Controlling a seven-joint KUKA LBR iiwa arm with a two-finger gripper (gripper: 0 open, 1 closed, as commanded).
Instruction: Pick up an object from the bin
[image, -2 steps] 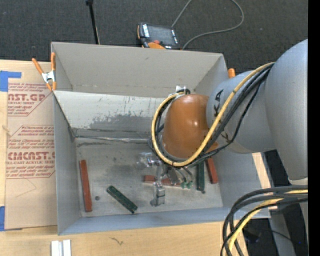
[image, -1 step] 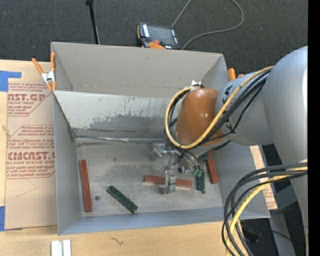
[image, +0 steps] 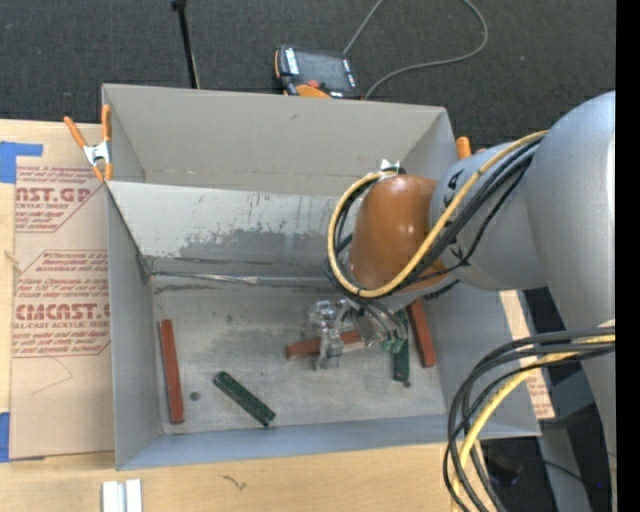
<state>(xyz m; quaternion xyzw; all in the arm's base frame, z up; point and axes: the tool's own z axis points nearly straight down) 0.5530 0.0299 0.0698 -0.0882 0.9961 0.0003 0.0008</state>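
We see the grey metal bin (image: 130, 300) with the arm (image: 540, 200) reaching in from the right, its orange wrist cover (image: 390, 235) just above the pincer (image: 326, 342). The pincer is down at the bin floor, right on a short red-brown bar (image: 300, 351) whose ends stick out to either side of it. We cannot tell whether the pincer is apart or clamped on that bar. Far to the pincer's left, a long red-brown bar (image: 172, 370) lies along the wall. Below and left of the pincer lies a dark green bar (image: 243, 398). Close on its right are another red-brown bar (image: 424, 338) and a small dark green piece (image: 400, 362).
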